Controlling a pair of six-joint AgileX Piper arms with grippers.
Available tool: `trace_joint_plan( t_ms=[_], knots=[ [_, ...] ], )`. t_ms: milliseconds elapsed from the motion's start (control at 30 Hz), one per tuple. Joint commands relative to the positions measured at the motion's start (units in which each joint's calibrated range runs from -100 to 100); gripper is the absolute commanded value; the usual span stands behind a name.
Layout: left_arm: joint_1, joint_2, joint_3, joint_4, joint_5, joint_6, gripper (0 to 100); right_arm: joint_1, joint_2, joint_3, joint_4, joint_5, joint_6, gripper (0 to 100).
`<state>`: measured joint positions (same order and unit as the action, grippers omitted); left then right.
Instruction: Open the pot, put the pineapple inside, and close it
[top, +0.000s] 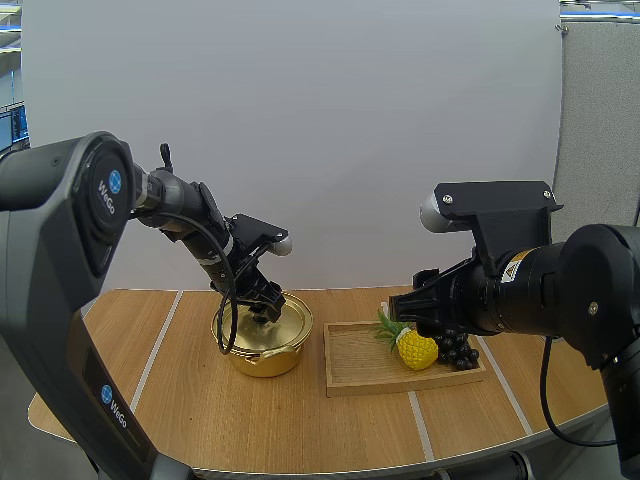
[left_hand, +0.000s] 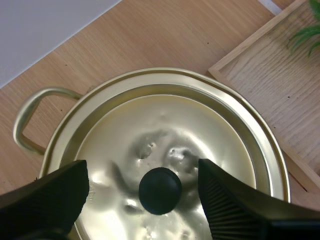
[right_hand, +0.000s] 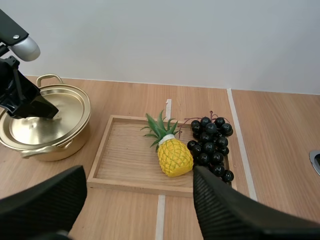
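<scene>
While left gripper (left_hand: 142, 171) straddles knob (left_hand: 160, 190), arm (top: 60, 200) reads WeGo.

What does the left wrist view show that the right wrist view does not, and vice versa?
Left wrist view adds: the black round knob between the fingers of the open left end effector. Right wrist view adds: the body of the yellow pineapple, the bunch of black grapes, the open right end effector. Both share: the lidded golden metal pot, the wooden tray.

White "WeGo" lettering (top: 107, 192), twice, on the left arm's grey casing (top: 45, 235).
</scene>
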<state>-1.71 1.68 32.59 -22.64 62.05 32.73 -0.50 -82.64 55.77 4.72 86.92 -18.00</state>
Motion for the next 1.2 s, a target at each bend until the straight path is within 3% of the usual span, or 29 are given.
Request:
trace_joint_plan(
  t_ms=[0, 233, 400, 467, 733, 1167],
  knots=[
    [-0.15, 0.81, -0.6, 0.64, -0.5, -0.87, 100, 0.09, 0.13, -0.51, 0.08, -0.44, 0.13, 100],
    [-0.15, 1.36, -0.6, 0.78, 0.92, -1.67, 100, 0.09, 0.13, -0.51, 0.08, -0.44, 0.13, 100],
    [-0.15, 1.25, -1.17, 1.03, 3.73, -1.67, 20, 0.09, 0.13, -0.51, 0.08, -0.44, 0.13, 100],
    [-0.15, 1.25, -1.46, 1.03, 5.33, -1.67, 0, 0.09, 0.13, -0.51, 0.08, -0.44, 0.13, 100],
    [-0.15, -3.43, -1.59, 1.03, 6.7, -2.49, 0, 0.09, 0.13, -0.51, 0.08, -0.44, 0.13, 100],
    [-0.15, -27.69, -9.48, 2.3, 5.79, -2.49, 0, 0.09, 0.13, -0.51, 0.08, -0.44, 0.13, 100]
  ],
)
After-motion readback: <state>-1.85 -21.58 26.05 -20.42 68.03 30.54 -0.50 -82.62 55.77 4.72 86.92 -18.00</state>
